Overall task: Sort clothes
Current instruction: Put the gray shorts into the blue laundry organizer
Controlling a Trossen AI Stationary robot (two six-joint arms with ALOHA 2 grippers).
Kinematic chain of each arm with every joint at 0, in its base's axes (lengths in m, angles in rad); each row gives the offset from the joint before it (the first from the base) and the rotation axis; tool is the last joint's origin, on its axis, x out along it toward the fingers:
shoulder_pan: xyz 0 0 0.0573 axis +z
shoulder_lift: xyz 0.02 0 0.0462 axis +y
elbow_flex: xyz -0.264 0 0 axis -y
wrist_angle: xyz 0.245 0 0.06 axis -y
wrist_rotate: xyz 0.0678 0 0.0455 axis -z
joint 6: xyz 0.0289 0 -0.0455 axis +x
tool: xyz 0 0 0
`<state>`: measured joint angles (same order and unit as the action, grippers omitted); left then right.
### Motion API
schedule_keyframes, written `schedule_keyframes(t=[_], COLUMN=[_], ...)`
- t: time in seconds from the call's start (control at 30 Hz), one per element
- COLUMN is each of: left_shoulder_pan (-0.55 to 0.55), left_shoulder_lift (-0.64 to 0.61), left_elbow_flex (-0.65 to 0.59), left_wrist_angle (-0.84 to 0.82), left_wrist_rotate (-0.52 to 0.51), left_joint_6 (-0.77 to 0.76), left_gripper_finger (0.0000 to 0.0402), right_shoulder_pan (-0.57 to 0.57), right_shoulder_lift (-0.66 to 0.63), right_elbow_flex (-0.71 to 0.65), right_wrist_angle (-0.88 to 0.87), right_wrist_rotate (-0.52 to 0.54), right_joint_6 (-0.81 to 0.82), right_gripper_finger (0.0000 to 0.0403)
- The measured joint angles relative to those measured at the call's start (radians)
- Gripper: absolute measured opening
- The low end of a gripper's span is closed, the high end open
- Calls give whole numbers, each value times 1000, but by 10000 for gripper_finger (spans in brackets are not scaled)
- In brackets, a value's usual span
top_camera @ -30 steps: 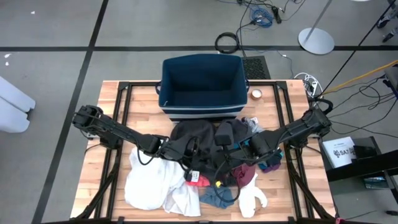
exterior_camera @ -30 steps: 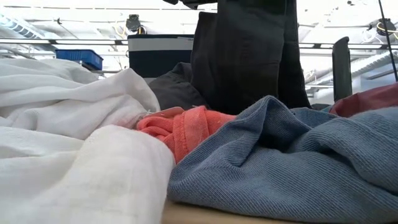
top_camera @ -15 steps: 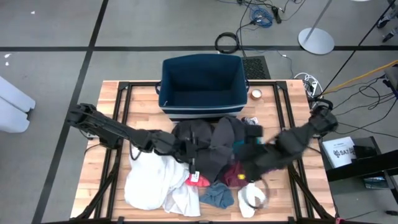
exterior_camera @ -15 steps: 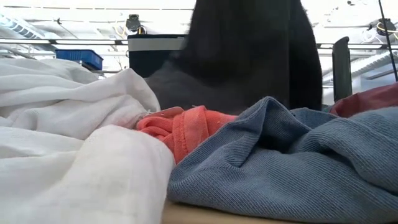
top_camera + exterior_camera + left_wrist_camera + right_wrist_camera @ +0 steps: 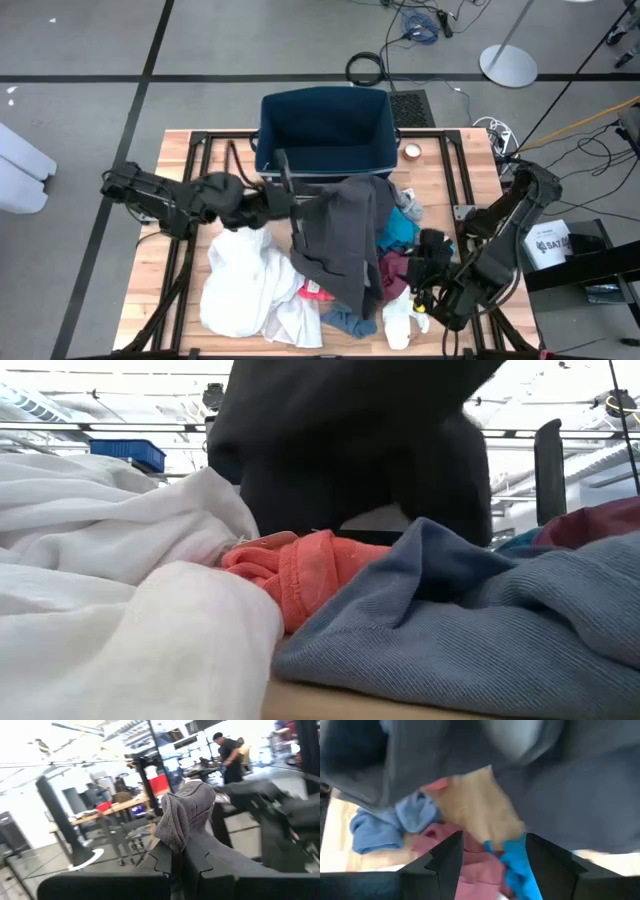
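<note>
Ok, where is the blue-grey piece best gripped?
Probably at its raised fold, from above and the table's near side: the blue-grey piece lies bunched into a ridge at the pile's front edge, while the hanging dark grey garment blocks the far side. The open right tool is nearest.

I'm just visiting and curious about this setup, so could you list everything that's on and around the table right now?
Dark grey garment: one, dark grey, lifted above the pile in front of the bin.
White garment: one large, white, on the table's left side.
Red piece: one, coral red, between the white and blue-grey fabric.
Blue-grey piece: one, blue-grey, at the table's near edge.
Maroon piece: one, maroon, right of the dark garment.
Teal piece: one, teal, right of the dark garment.
White sock: white, near edge.
Bin: one, navy, far side of the table.
Left gripper: shut on the dark grey garment.
Right gripper: open, above the small pieces.
</note>
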<state>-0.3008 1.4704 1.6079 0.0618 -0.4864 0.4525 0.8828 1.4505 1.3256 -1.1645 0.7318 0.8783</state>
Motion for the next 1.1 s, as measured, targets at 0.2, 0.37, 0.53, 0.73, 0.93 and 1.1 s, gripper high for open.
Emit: schedule_keyframes(t=[0.2,0.37,0.53,0.73,0.93,1.1], left_shoulder_pan=[3,3,3,4,10,13], left_shoulder_lift=[1,1,1,1,2,2], left_elbow_flex=[75,88,88,88,89,89], left_wrist_angle=[-21,-20,-24,-30,-103,-154], left_wrist_rotate=[-50,-50,-50,-49,-47,-46], left_joint_6=[0,0,0,0,-1,-1], left_gripper_finger=[15,15,15,15,14,14], right_shoulder_pan=[34,52,24,-94,-164,-160], right_shoulder_lift=[-19,12,21,12,16,12], right_elbow_flex=[-175,-231,-223,-221,-221,-221], right_wrist_angle=[239,391,423,463,666,753], right_wrist_rotate=[-36,-27,51,13,-133,-98], right_joint_6=[-78,-294,-265,147,72,16], right_gripper_finger=[201,205,239,306,375,398])
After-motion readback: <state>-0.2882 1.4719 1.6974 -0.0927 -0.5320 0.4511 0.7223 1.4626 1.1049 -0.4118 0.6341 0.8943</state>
